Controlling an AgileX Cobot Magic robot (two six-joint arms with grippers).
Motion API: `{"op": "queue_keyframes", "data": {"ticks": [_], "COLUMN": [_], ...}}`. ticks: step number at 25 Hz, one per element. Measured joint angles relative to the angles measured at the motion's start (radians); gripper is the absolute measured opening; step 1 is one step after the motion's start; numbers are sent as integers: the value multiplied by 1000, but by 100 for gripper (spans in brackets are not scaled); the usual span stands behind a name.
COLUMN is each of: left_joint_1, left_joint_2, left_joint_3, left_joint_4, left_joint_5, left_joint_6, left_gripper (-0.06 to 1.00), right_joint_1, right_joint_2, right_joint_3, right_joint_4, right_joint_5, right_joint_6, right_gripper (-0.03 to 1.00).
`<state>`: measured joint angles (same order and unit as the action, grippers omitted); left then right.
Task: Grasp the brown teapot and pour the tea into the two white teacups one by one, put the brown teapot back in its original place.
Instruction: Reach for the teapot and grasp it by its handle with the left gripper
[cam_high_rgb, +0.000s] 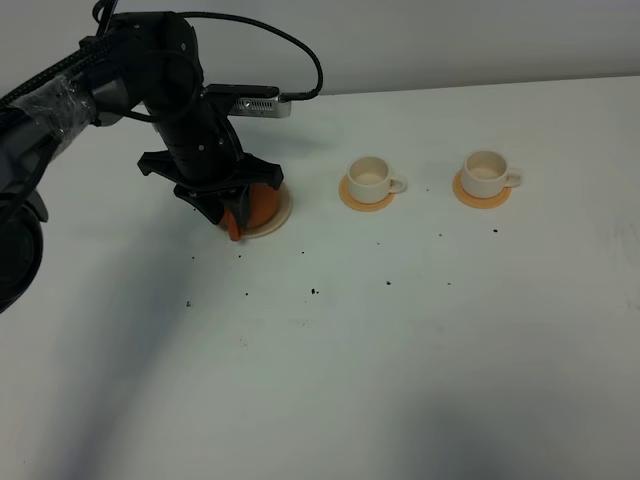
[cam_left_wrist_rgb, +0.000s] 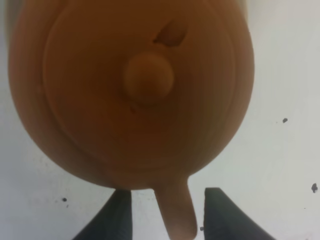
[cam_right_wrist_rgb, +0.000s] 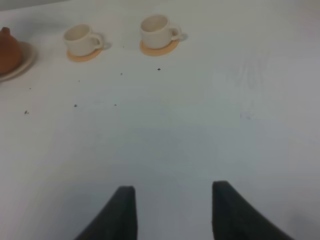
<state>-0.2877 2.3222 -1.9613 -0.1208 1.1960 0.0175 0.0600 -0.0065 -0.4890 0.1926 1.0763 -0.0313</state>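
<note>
The brown teapot (cam_high_rgb: 260, 206) sits on its cream saucer (cam_high_rgb: 283, 212) at the left of the table. My left gripper (cam_high_rgb: 233, 218) hangs straight over it. In the left wrist view the teapot (cam_left_wrist_rgb: 140, 90) fills the frame, lid knob up. Its straight handle (cam_left_wrist_rgb: 176, 215) lies between the fingers of my left gripper (cam_left_wrist_rgb: 170, 217), which is open with a small gap on each side. The two white teacups (cam_high_rgb: 370, 175) (cam_high_rgb: 486, 172) stand to the right, pale inside. No tea is in view. My right gripper (cam_right_wrist_rgb: 172, 215) is open over bare table, with nothing between its fingers.
Each cup rests on an orange coaster (cam_high_rgb: 353, 201) (cam_high_rgb: 472, 200). Small dark specks (cam_high_rgb: 314, 291) dot the white table in front of the saucer. The right wrist view shows the teapot (cam_right_wrist_rgb: 7, 50) and both cups (cam_right_wrist_rgb: 80, 39) (cam_right_wrist_rgb: 156, 29) far off.
</note>
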Motion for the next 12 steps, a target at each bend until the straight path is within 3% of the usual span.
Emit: {"op": "queue_keyframes", "data": {"ticks": [12], "left_joint_1": [0], "left_joint_2": [15], "left_joint_3": [0], "left_joint_4": [-15], "left_joint_5": [0], "left_joint_6": [-10], "left_gripper": [32], "right_joint_1": [0], "right_joint_2": [0], "right_joint_3": [0], "right_joint_4": [0], "right_joint_5": [-1], "right_joint_6": [0], "right_gripper": [37]}}
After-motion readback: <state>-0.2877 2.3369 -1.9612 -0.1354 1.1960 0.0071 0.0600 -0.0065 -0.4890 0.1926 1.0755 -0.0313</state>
